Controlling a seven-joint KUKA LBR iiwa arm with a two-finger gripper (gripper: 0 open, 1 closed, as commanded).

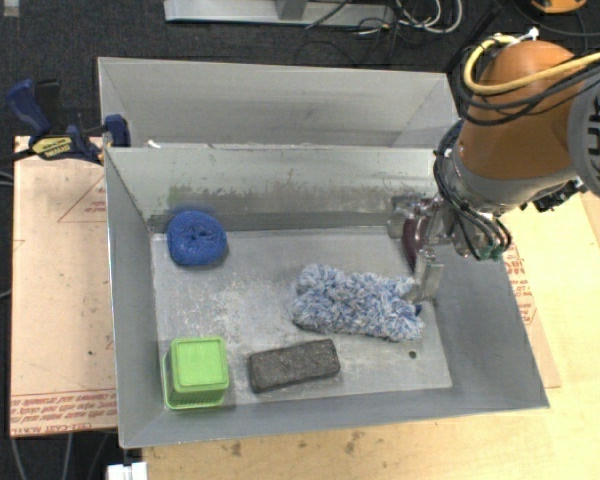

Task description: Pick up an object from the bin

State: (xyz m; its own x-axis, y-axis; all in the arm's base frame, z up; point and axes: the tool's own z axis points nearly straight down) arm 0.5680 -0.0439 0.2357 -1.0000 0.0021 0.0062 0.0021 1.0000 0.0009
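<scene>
Green box (195,373) and grey block (293,364) sit up front, and the gripper (423,273) hangs at the right end of the fuzzy blue-white cloth (355,303), spread impossible to tell, so it may pinch only loose fluff and slip.

The bin (242,290) holds a blue ball (197,238), fuzzy blue-white cloth (355,303), dark block (294,364) and green box (196,373).

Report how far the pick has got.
Done: the pincer is low in the bin, at the right end of the blue-and-white fluffy cloth. In hand: a dark maroon object between the fingers. Left: lifting; the cloth lies flat on the bin floor.
</scene>
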